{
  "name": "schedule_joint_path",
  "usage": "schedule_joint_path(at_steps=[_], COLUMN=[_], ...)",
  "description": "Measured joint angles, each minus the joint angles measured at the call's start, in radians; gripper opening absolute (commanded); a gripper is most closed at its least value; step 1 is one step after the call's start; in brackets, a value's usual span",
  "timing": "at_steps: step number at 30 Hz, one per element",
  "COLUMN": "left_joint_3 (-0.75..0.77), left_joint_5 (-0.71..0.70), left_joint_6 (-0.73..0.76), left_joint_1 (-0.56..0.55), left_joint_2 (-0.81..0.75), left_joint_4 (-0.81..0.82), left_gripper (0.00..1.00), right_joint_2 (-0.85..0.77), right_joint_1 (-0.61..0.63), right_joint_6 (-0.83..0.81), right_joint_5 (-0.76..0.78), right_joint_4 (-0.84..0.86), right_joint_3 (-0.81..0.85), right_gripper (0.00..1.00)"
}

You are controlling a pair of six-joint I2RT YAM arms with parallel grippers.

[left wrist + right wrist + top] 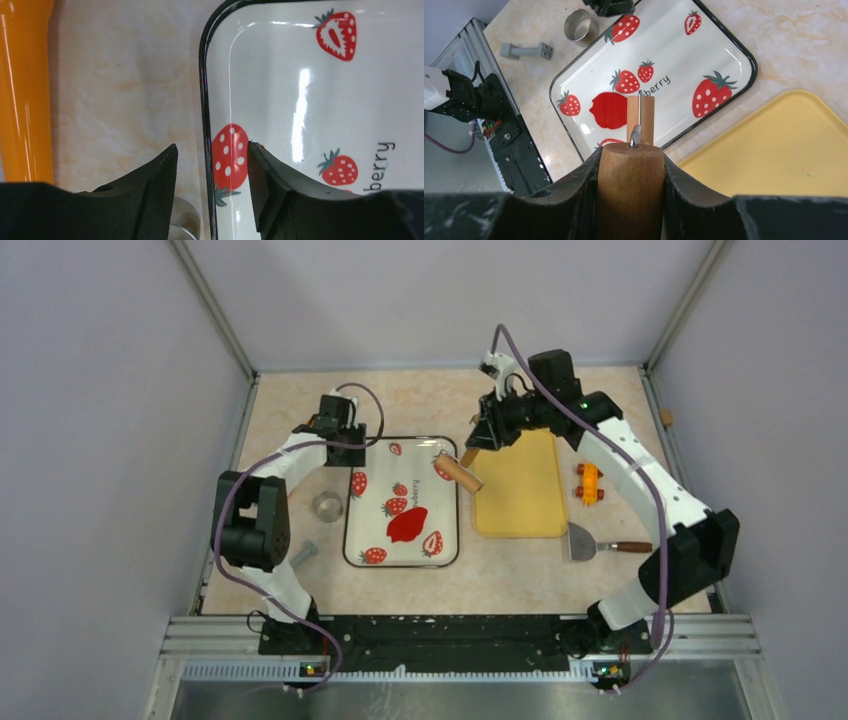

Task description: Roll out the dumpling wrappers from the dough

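The dough point(407, 525) is a flat, irregular red blob lying on the strawberry-print tray point(452, 540), toward its near side; the right wrist view shows the dough point(610, 110) beyond the pin. My right gripper point(470, 455) is shut on a wooden rolling pin point(462, 474), held above the tray's far right corner; the rolling pin point(630, 190) fills the right gripper point(630, 155). My left gripper point(345, 445) is open at the tray's far left corner. In the left wrist view the left gripper point(212, 150) straddles the tray's black rim point(202, 90) without gripping it. Dumpling wrappers are out of view.
A metal ring cutter point(327, 505) and a grey bolt-like piece point(303, 555) lie left of the tray. A yellow board point(520, 500) sits right of it, with a scraper point(598, 543) and an orange block point(590, 482) beyond. Walls close in the table.
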Motion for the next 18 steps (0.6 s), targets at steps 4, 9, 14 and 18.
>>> schedule_joint_path(at_steps=[4,9,14,18], left_joint_3=[0.077,0.100,0.119,0.119], left_joint_5=[-0.001,0.011,0.029,0.048], left_joint_6=[-0.036,-0.086,-0.150,-0.206], left_joint_1=[0.016,0.024,0.043,0.070], left_joint_2=[0.100,0.169,0.206,0.197], left_joint_4=[-0.014,-0.015,-0.017,-0.024], left_gripper=[0.45,0.27,0.06,0.00], right_joint_2=[-0.107,-0.163,-0.163,-0.161], right_joint_1=[-0.014,-0.018,-0.018,-0.018], right_joint_6=[-0.030,-0.074,-0.095,-0.097], right_joint_5=[0.032,0.074,0.118,0.134], right_joint_4=[-0.045,-0.129,-0.180,-0.181], right_joint_3=[-0.057,-0.131,-0.143,-0.143], right_gripper=[0.00,0.00,0.00,0.00])
